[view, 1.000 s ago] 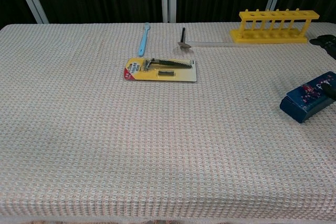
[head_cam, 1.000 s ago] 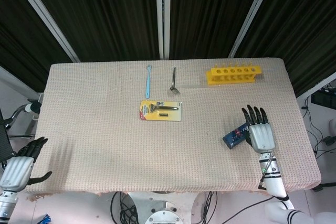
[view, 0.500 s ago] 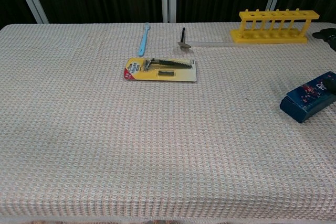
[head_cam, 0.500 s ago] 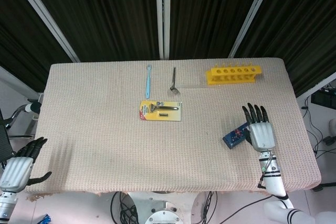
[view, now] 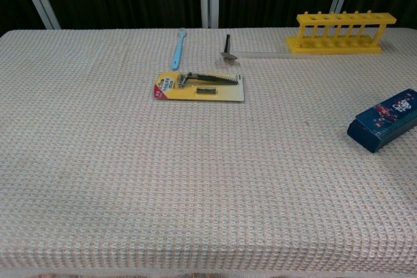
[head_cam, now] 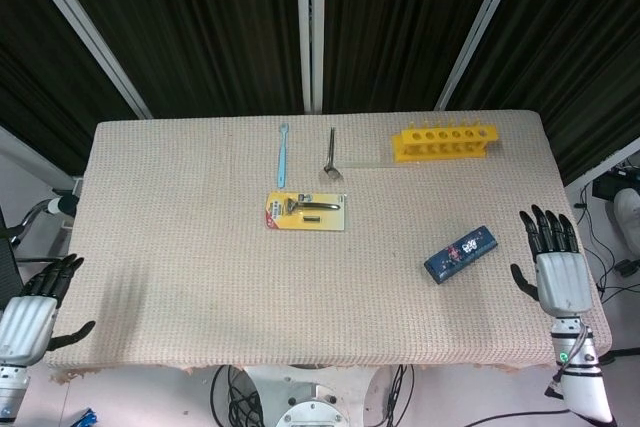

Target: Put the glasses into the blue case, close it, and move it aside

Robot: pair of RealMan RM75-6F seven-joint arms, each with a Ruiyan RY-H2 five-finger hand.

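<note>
right hand (head_cam: 559, 269) apart from blue case (head_cam: 459, 253)

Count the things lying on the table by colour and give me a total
Blue: 2, the case and the toothbrush
Yellow: 2, the tube rack and the razor pack
Dark metal: 1, the small tool
Clear: 1, the ruler
Total: 6

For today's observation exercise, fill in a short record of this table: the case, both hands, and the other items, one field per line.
case: blue case, closed, lying flat on the table's right side, nothing touching it
glasses: not visible
right hand: fingers spread, holds nothing, at the right edge, apart from the case
left hand: fingers apart, holds nothing, at the near left corner
other items: razor pack at centre; toothbrush, spoon and yellow rack along the far side
</note>
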